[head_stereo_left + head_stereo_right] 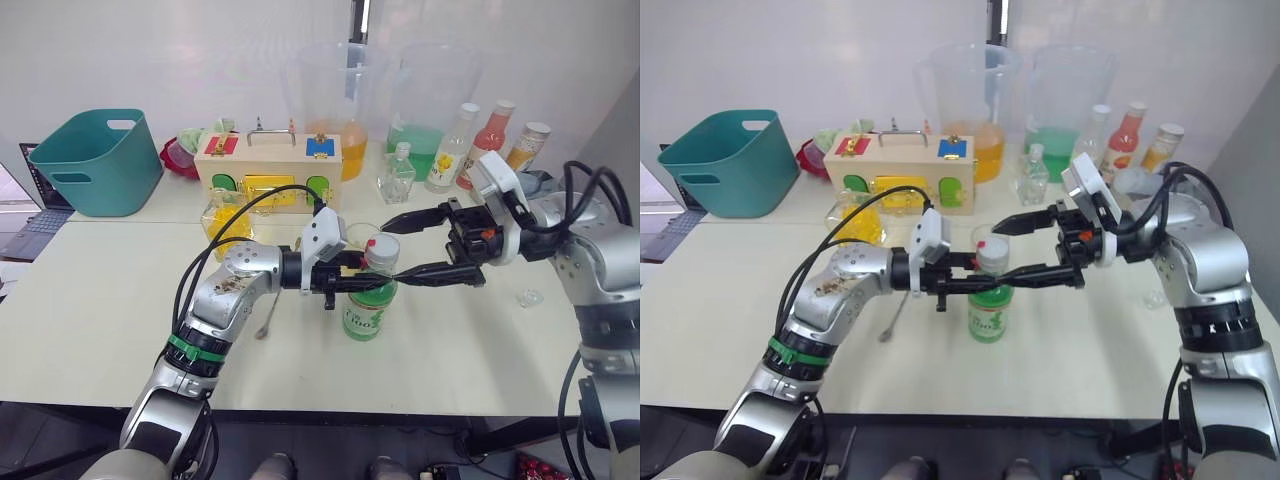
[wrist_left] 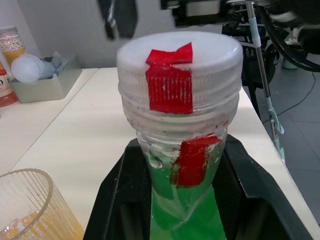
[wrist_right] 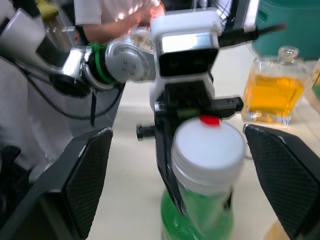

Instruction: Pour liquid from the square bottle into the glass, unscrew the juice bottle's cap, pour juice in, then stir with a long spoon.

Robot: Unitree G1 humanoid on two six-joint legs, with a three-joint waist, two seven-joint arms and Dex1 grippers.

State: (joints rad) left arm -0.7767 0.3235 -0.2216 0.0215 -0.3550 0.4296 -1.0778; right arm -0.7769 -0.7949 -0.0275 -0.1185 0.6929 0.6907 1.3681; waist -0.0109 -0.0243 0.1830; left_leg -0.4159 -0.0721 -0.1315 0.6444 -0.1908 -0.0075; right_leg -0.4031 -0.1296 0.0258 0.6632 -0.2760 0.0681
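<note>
Left eye view: the left claw (image 1: 352, 283) clamps the clear plastic bottle of green juice (image 1: 365, 305), upright on the pale counter (image 1: 100, 310). The right claw (image 1: 392, 248) gapes wide around its white cap (image 1: 381, 247) (red-taped). Unscrewing is in hand; next it must close and twist.

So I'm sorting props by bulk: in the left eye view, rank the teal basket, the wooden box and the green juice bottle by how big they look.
Largest to smallest as they look:
1. teal basket
2. wooden box
3. green juice bottle
The bottle stands nearer the camera than the other two and looks smallest anyway, so the order seems safe.
</note>
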